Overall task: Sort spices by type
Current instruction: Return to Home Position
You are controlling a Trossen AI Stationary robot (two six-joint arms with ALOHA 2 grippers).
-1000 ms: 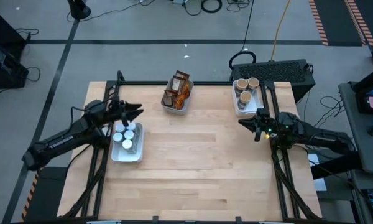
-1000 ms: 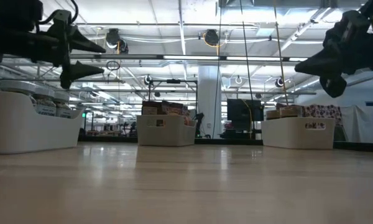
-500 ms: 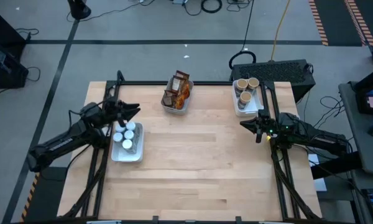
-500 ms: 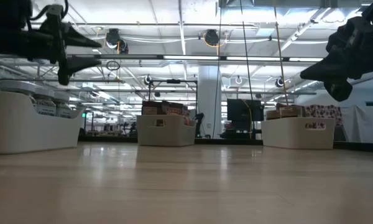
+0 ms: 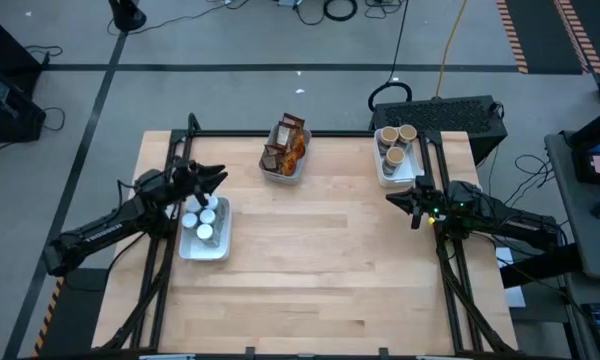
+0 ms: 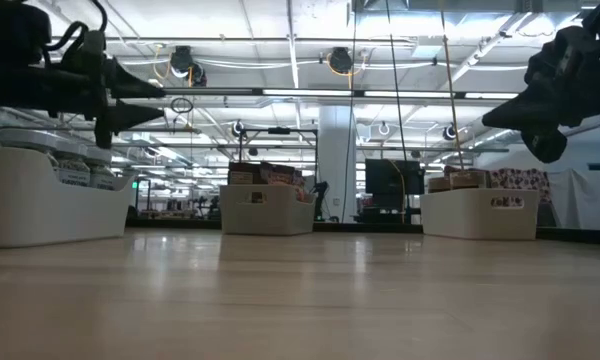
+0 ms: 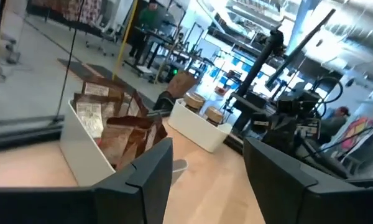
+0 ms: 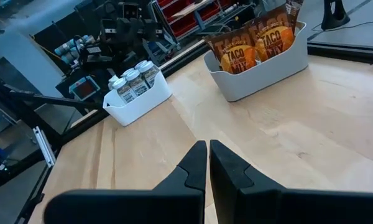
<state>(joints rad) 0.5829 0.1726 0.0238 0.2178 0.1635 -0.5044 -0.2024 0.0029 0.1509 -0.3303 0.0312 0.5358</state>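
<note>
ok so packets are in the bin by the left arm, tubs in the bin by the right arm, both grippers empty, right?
No: the bin by the left arm holds the white-capped jars; the packets sit in the middle bin at the far edge, per the high view. The tubs by the right arm, left gripper and right gripper empty: correct.

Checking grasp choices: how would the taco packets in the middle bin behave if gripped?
The packets look like thin pouches, so probably floppy and light. They stand leaning, crowded in their bin, so pulling one may drag its neighbours.
</note>
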